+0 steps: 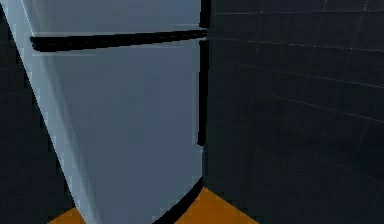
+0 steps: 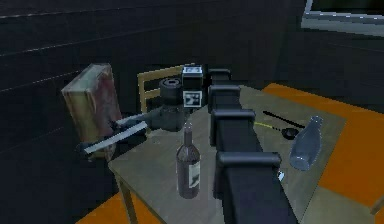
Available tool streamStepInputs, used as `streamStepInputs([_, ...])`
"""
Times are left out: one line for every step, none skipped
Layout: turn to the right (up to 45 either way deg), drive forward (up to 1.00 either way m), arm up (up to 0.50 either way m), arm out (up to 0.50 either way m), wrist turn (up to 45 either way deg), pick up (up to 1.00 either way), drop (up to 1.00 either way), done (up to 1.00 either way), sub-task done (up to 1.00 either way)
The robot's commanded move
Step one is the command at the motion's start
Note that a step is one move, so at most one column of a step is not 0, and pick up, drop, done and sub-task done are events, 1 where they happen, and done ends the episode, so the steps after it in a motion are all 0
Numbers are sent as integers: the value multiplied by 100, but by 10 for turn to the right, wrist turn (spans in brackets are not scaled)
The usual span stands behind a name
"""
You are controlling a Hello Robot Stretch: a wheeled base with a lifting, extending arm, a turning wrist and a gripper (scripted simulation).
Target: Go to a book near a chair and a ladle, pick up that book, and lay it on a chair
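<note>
A book with a reddish and tan cover hangs tilted at the far end of my gripper, past the table's left edge and clear of the tabletop, so the gripper holds the book. The dark arm reaches across the grey-brown table. A wooden chair stands behind the table, just right of the book. A dark ladle with a yellow handle lies on the table to the right of the arm.
A dark bottle stands on the table beside the arm, and a clear bottle stands near the table's right edge. A pale blue fridge looms close ahead, with a dark tiled wall to its right. The floor is orange.
</note>
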Motion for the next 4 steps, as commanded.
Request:
streamStepInputs([0, 0, 0, 0, -450, 0, 0, 0, 0])
streamStepInputs([0, 0, 0, 0, -120, 0, 0, 0, 0])
streamStepInputs([0, 0, 0, -22, 0, 0, 0, 0, 0])
streamStepInputs([-450, 0, 0, 0, 0, 0, 0, 0, 0])
